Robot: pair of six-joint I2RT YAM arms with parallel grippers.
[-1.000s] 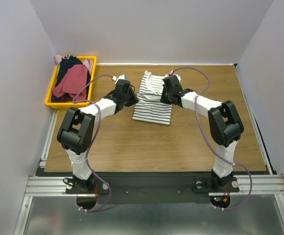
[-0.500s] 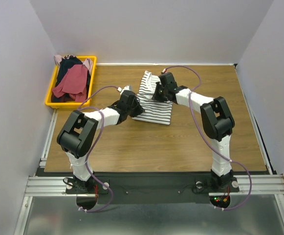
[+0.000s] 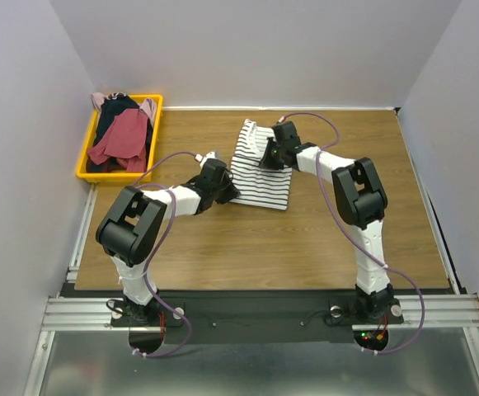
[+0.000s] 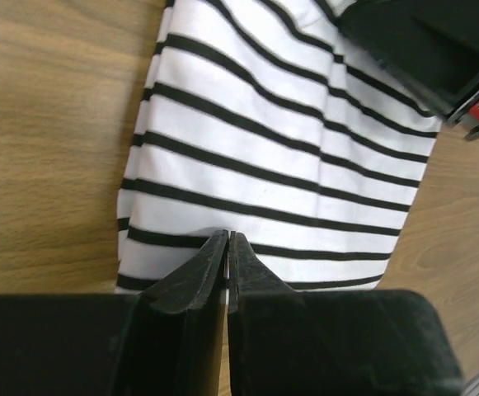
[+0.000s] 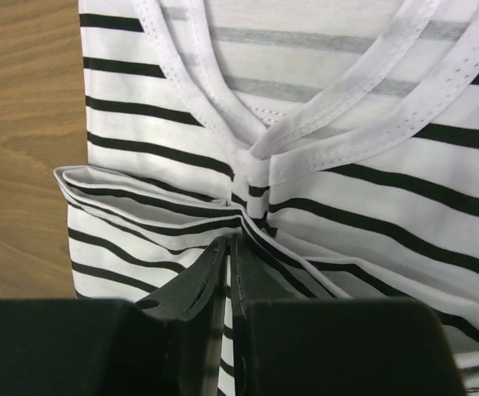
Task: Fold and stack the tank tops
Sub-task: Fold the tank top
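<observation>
Left end effector [image 4: 227, 239] shut and empty just above hem of striped tank top [image 3: 260, 169], right end effector [image 5: 229, 241] shut and empty just above its fold below neckline

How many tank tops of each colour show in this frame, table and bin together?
Striped tank top: 1
Dark red tank top: 1
Dark navy tank top: 1
Pale pink tank top: 1
Total: 4 visible; the yellow bin pile may hide more.

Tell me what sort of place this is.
Likely a robot lab cell: plain white walls around a wooden tabletop, two arms bolted to an aluminium rail, a yellow plastic bin of clothes.
</observation>
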